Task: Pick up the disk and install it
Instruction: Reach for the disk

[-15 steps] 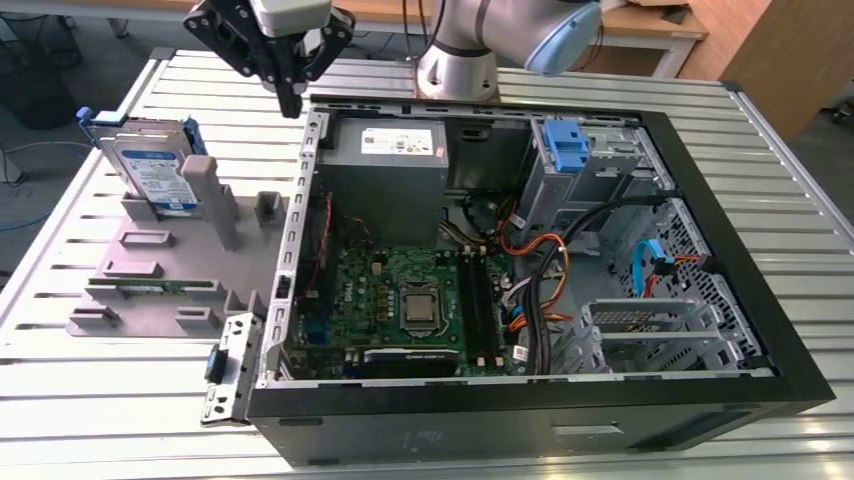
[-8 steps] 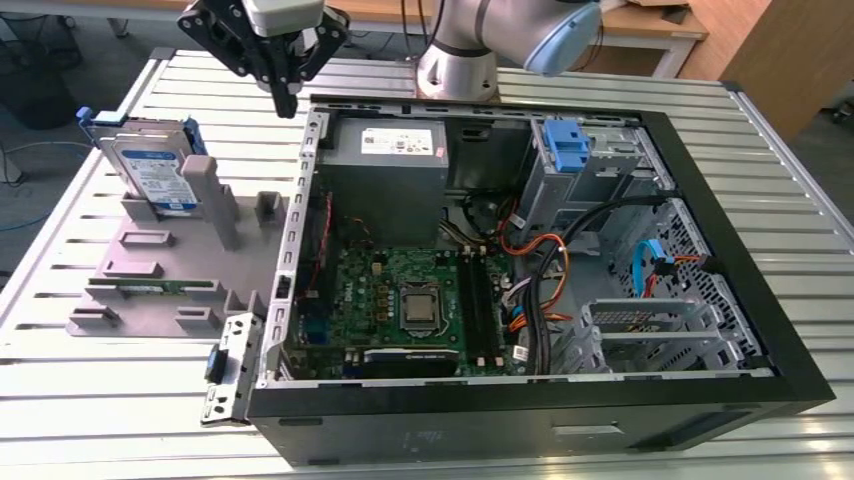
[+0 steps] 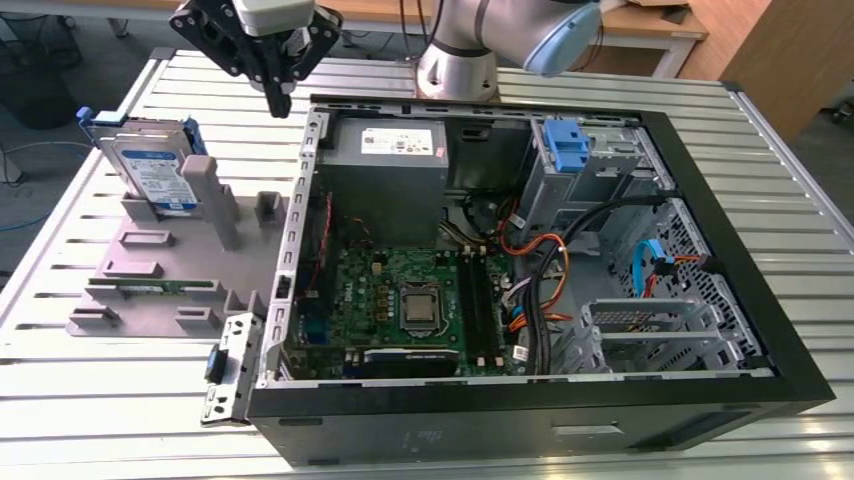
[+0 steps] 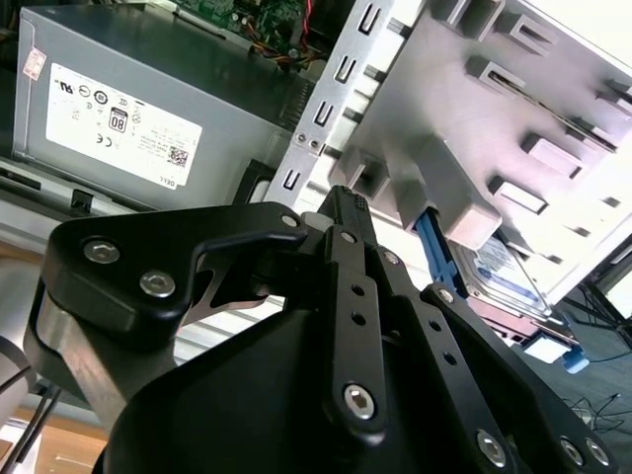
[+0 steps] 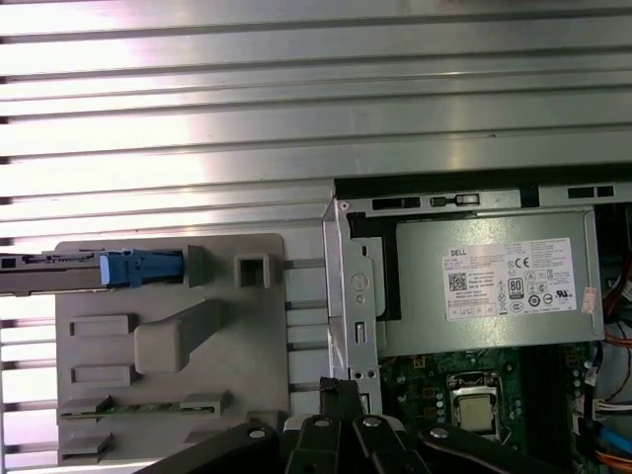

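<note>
The disk (image 3: 150, 172) stands on edge in a slot at the far end of a grey fixture (image 3: 140, 275), on the exterior view's left; it is silver with a white-and-blue label and a blue caddy. In the first wrist view the disk (image 5: 59, 262) is edge-on, a blue tab at one end. In the second wrist view the disk (image 4: 506, 273) peeks out behind the fixture. My gripper (image 3: 278, 98) hangs above the table between the disk and the open computer case (image 3: 747, 300), apart from both. Its black fingers (image 4: 346, 212) are shut together with nothing between them.
The case lies open with the motherboard (image 3: 400, 295) up, a grey power-supply box (image 3: 387, 150) at its far side and an empty blue bracket (image 3: 567, 145) in the drive bay. Loose cables (image 3: 561, 270) cross the case interior. Slatted metal table (image 3: 107, 400) surrounds everything.
</note>
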Controlling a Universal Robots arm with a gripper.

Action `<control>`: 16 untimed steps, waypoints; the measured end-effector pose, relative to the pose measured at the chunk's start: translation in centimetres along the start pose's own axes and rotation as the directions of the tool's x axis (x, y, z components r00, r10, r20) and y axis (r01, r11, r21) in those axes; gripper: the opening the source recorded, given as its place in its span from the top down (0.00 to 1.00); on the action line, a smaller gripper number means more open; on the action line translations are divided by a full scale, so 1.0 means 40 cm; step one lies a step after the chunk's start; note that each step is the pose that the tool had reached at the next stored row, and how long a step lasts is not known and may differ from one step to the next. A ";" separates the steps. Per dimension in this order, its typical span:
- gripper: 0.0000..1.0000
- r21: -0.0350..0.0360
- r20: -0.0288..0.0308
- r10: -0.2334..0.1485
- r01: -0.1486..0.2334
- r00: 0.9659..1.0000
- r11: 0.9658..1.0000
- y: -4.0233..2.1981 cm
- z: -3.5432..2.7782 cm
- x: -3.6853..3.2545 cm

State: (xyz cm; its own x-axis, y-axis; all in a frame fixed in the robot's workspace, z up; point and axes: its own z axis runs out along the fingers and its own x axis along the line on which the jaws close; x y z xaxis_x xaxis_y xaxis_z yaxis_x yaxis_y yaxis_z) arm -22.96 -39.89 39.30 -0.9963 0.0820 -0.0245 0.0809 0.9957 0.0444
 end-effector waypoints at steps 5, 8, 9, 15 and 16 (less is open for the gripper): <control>0.89 0.000 0.000 0.000 0.000 1.000 1.000 -0.001 0.000 0.009; 0.89 0.000 0.000 0.000 0.000 1.000 1.000 -0.001 0.000 0.015; 0.89 0.000 0.000 0.000 0.000 1.000 1.000 -0.001 0.000 0.016; 0.89 0.000 0.000 0.000 0.000 1.000 1.000 -0.002 -0.001 0.027; 0.89 0.000 0.000 0.000 0.000 1.000 1.000 -0.002 -0.001 0.029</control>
State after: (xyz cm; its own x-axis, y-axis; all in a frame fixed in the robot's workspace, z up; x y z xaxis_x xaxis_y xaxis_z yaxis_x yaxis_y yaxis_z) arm -24.11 -39.89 39.30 -0.9963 0.0825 -0.0245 0.0813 0.9957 0.0444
